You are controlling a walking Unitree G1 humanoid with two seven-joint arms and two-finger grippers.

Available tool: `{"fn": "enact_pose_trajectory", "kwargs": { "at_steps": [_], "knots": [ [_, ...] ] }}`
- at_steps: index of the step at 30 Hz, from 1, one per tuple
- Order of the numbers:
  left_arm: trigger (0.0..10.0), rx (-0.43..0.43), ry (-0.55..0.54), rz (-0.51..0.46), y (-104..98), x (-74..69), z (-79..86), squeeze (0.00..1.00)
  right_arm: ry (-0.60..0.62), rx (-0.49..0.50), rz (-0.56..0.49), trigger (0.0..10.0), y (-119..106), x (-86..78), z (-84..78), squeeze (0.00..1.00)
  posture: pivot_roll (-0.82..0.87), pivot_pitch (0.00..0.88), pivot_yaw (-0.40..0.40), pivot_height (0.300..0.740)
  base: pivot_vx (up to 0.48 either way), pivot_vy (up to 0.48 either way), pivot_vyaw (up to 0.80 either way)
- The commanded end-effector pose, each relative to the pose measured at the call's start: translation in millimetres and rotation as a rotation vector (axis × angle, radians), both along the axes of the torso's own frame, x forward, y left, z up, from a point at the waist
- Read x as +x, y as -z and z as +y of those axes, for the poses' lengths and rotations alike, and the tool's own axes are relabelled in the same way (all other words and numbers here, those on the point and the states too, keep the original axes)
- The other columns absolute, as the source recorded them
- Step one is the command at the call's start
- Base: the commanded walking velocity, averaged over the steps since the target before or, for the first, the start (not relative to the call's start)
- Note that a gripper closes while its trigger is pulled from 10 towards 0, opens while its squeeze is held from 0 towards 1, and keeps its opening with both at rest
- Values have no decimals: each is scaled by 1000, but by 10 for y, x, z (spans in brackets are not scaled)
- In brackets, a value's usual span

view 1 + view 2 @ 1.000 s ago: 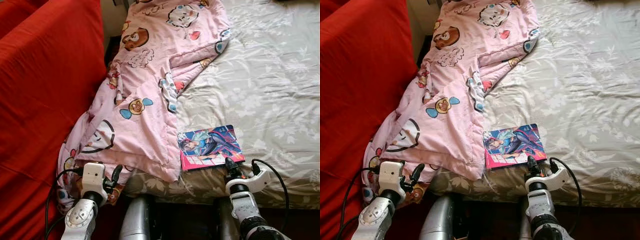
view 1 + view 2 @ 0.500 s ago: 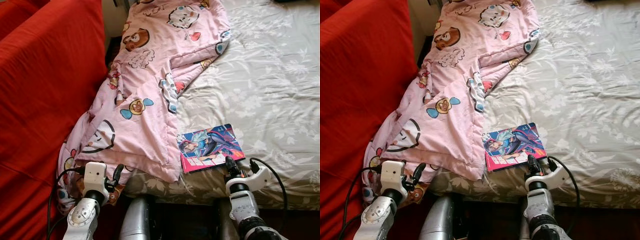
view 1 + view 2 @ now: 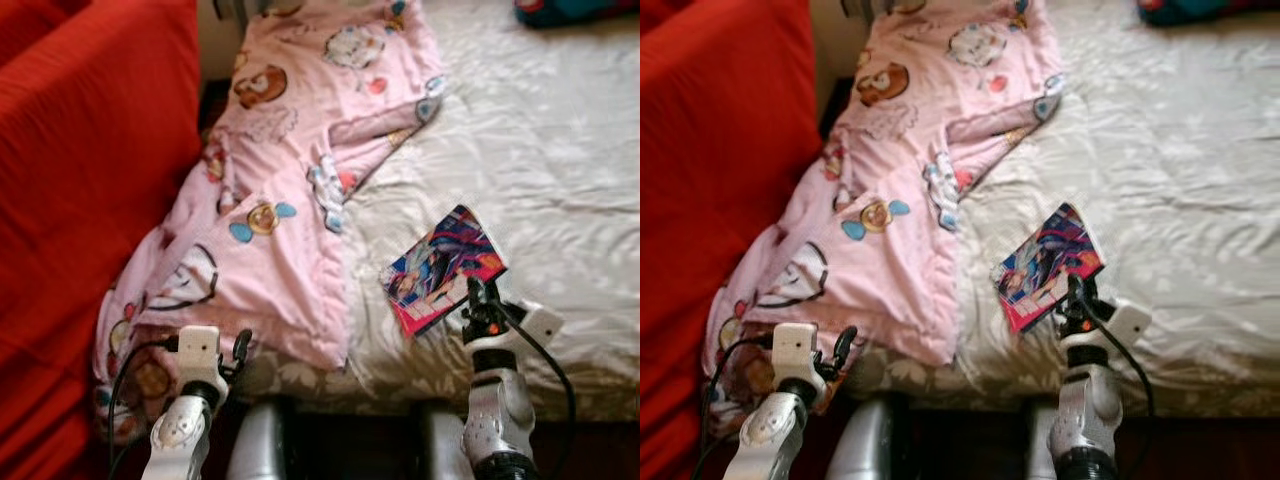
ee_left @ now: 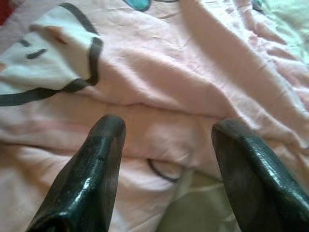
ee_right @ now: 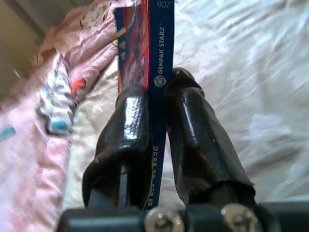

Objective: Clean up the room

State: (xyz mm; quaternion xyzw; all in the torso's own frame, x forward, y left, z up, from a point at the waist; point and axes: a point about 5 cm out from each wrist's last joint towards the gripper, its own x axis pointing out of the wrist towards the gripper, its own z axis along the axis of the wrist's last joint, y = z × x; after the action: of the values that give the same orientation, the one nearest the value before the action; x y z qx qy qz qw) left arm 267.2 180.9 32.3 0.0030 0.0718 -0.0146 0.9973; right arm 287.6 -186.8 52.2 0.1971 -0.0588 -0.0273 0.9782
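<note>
Sofa [image 3: 90,150] in red on far left, pink cartoon-print blanket [image 3: 290,200] draped off the bed's near left edge. Left gripper [image 4: 166,159] hovers just above blanket hem, fingers spread, holding nothing. Comic book [image 3: 443,266] is tilted up off the bed [image 3: 560,150], right of the blanket; right gripper [image 5: 158,140] has fingers pinched on its spine edge. Judgement: book is light and thin, glossy cover likely slippery and floppy, so grip near spine is the stiffest hold; a corner pinch would let it sag or slide.
</note>
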Motion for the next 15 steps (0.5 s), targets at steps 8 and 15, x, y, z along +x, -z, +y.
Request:
{"fn": "enact_pose_trajectory", "kwargs": {
  "at_steps": [8, 15],
  "knots": [
    [10000, -27, -67, 100, 287, -141, 2, 0, 50, -82, 74, 10000, 83, -157, -155, 0, -143, 104, 20, 645, 0, 0, 0],
    [10000, -32, -88, 135, 380, -163, -6, 0, 41, -106, 104, 10000, 99, -146, -170, 0, -151, 81, 5, 705, 0, 0, 0]
  ]
}}
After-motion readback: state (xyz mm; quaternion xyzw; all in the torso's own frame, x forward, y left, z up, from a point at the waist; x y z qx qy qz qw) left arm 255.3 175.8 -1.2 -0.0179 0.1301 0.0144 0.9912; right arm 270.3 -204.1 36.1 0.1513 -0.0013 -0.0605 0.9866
